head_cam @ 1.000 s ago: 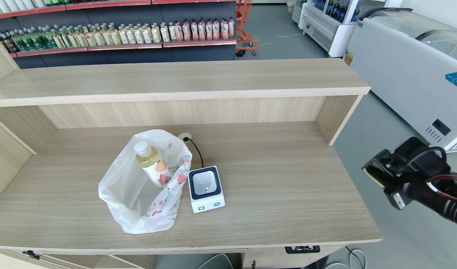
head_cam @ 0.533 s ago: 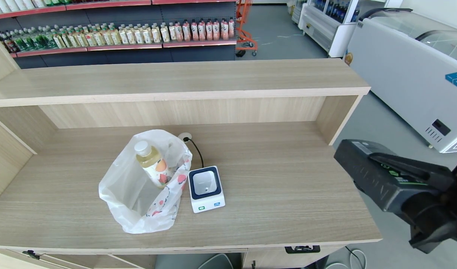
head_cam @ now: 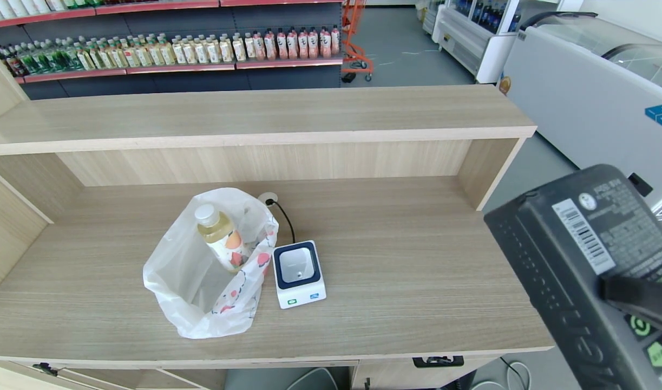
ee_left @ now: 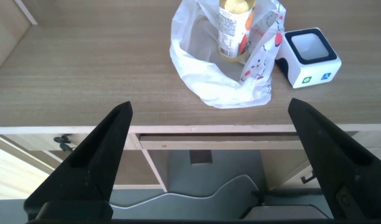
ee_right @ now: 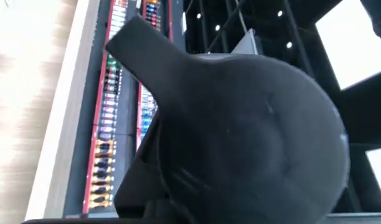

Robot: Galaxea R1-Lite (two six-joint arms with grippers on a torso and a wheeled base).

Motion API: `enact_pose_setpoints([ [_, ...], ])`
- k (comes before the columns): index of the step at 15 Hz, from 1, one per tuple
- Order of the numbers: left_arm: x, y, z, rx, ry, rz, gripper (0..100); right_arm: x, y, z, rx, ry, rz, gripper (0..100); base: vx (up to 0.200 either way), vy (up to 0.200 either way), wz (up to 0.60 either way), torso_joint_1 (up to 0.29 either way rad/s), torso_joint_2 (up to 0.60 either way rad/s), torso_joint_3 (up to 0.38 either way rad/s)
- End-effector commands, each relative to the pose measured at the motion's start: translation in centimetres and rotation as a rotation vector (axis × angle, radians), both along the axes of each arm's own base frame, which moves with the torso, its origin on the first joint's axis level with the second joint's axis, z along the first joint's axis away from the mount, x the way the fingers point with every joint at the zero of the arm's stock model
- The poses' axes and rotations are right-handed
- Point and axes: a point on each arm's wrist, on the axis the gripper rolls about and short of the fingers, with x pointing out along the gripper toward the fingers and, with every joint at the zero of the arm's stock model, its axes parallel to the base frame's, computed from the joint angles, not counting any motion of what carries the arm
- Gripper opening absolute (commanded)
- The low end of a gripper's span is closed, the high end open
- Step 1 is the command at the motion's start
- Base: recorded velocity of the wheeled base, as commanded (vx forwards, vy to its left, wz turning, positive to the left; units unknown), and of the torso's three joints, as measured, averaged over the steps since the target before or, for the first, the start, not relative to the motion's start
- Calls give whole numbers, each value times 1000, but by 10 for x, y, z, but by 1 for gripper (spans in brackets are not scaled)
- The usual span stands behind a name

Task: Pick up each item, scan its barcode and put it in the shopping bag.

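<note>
A black pack (head_cam: 585, 271) with a white barcode label (head_cam: 582, 235) hangs close to the head camera at the right, off the counter's right end. My right gripper (head_cam: 642, 303) is shut on it, one finger lying across its face. The same dark pack (ee_right: 253, 137) looms in the right wrist view. A white shopping bag (head_cam: 201, 281) stands open on the counter with a yellow drink bottle (head_cam: 220, 238) upright inside. The white scanner (head_cam: 298, 273) sits just right of the bag. My left gripper (ee_left: 209, 162) is open, held well above counter height before the counter's front edge, with nothing between its fingers.
The scanner's black cable (head_cam: 283, 216) runs back to a hole in the wooden counter (head_cam: 406, 260). A raised ledge (head_cam: 255, 116) walls the back and sides. Chest freezers (head_cam: 590, 97) stand to the right, drink shelves (head_cam: 174, 51) behind.
My right arm has swung the black pack up from low at the right towards the head camera, and its barcode label now faces the camera. Bag, bottle and scanner have not moved.
</note>
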Motion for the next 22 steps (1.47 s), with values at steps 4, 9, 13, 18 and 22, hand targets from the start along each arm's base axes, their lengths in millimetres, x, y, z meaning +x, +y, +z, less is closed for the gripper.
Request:
enact_pose_setpoints([
  [4,0,0,0,0,-1,0,100,-5,0,0,-35,-110,96,0,0,0,0,0,0,0],
  [9,0,0,0,0,2,0,100,-10,-5,3,-32,-188,115,0,0,0,0,0,0,0],
  [13,0,0,0,0,1,0,100,-9,-4,2,-42,-195,124,0,0,0,0,0,0,0],
  [18,0,0,0,0,2,0,100,-10,0,1,-47,-188,151,0,0,0,0,0,0,0],
  [22,0,0,0,0,1,0,100,-10,1,0,-48,-184,153,0,0,0,0,0,0,0],
])
